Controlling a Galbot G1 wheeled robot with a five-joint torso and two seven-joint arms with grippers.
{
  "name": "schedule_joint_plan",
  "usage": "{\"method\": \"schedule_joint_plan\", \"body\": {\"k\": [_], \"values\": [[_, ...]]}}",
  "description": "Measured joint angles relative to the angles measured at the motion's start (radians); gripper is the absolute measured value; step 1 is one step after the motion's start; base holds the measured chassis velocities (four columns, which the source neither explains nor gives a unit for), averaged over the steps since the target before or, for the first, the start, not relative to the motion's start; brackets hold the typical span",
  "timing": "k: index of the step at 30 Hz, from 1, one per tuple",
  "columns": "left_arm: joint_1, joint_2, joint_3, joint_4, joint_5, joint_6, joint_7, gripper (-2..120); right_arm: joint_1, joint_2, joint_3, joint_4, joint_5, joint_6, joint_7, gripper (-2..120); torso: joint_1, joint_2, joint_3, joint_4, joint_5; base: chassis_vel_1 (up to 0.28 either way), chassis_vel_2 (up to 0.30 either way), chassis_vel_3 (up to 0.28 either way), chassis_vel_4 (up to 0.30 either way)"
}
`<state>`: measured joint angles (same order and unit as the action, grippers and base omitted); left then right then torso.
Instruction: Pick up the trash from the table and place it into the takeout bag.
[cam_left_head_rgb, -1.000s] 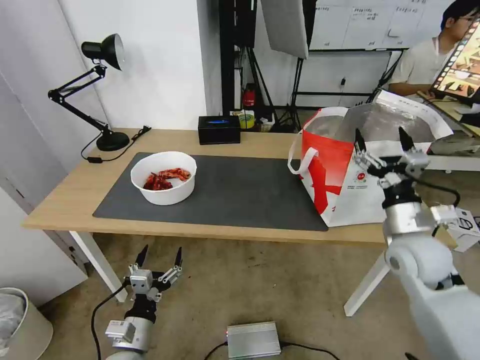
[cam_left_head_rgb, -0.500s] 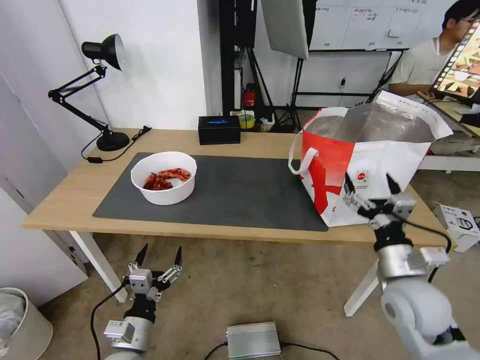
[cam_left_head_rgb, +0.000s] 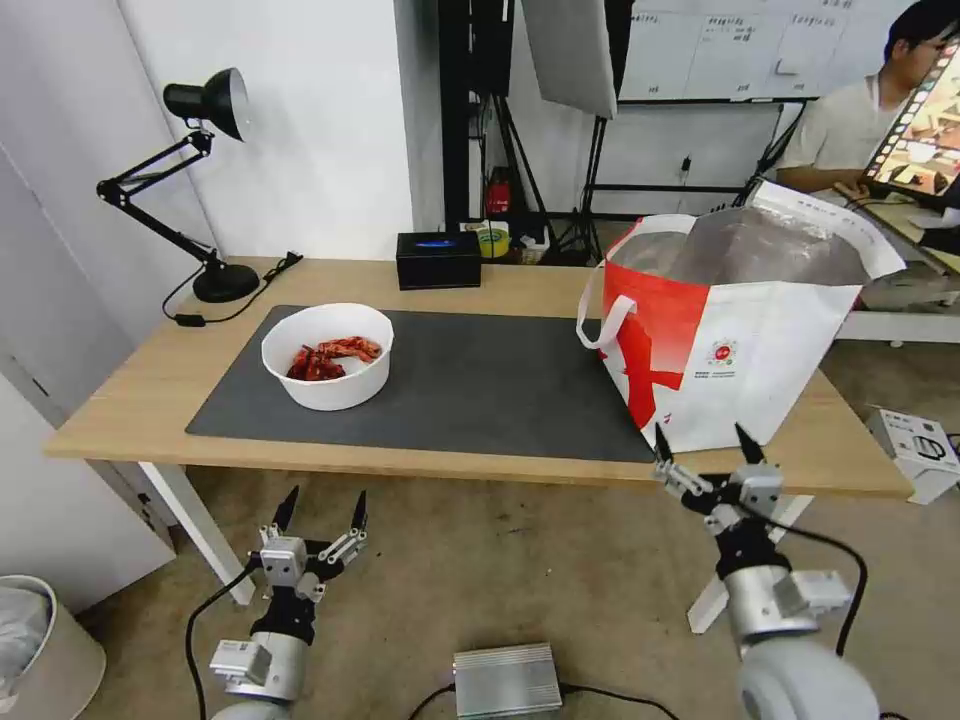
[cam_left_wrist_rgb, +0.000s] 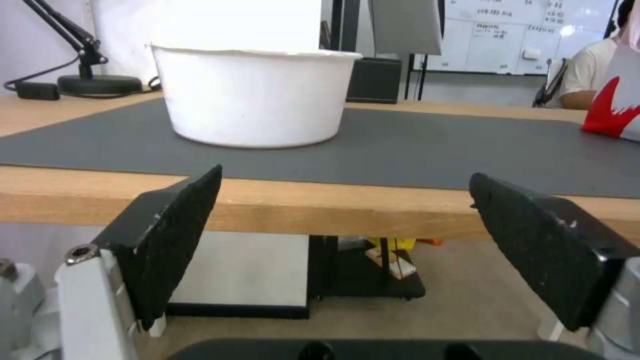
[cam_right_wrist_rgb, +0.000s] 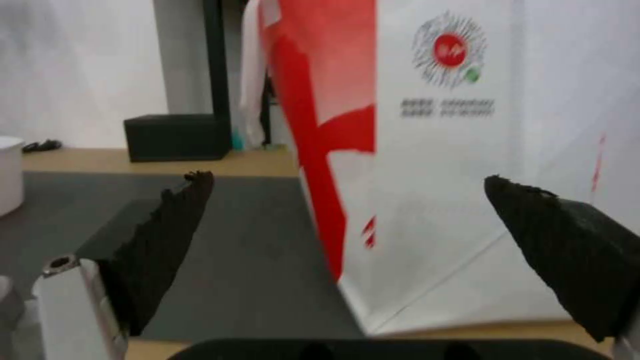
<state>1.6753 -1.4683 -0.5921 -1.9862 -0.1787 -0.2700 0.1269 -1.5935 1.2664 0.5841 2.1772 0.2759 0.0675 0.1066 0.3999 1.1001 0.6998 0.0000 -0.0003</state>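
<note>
Trash remaining, as we judge: one white bowl of red scraps (cam_left_head_rgb: 327, 355) at nine o'clock on the table (cam_left_head_rgb: 150, 385); takeout bag (cam_left_head_rgb: 735, 330) at three. Our left gripper (cam_left_head_rgb: 318, 522) and right gripper (cam_left_head_rgb: 705, 448) hang spread, empty.

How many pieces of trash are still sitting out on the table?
1: a white bowl of red scraps on the left part of the dark mat, well apart from the takeout bag at the table's right end. Anything inside the bag is hidden.
</note>
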Motion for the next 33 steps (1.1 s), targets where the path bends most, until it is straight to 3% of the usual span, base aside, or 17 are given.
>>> {"method": "schedule_joint_plan", "body": {"k": [14, 19, 33], "values": [[-0.008, 0.003, -0.002, -0.013, 0.001, 0.006, 0.0, 100, -0.108, 0.102, -0.069, -0.051, -0.087, 0.114, -0.034, 100, 0.0, 0.0, 0.0, 0.0, 0.0001, 0.0, 0.0, 0.0, 0.0], [-0.037, 0.008, 0.002, -0.027, 0.008, 0.042, -0.001, 100, -0.138, 0.118, -0.096, -0.069, -0.108, 0.165, -0.043, 100, 0.0, 0.0, 0.0, 0.0, 0.0002, 0.0, 0.0, 0.0, 0.0], [-0.062, 0.009, 0.004, -0.05, 0.01, 0.085, 0.001, 100, -0.129, 0.102, -0.102, 0.014, -0.111, 0.103, -0.006, 100, 0.0, 0.0, 0.0, 0.0, 0.0002, 0.0, 0.0, 0.0, 0.0]]}}
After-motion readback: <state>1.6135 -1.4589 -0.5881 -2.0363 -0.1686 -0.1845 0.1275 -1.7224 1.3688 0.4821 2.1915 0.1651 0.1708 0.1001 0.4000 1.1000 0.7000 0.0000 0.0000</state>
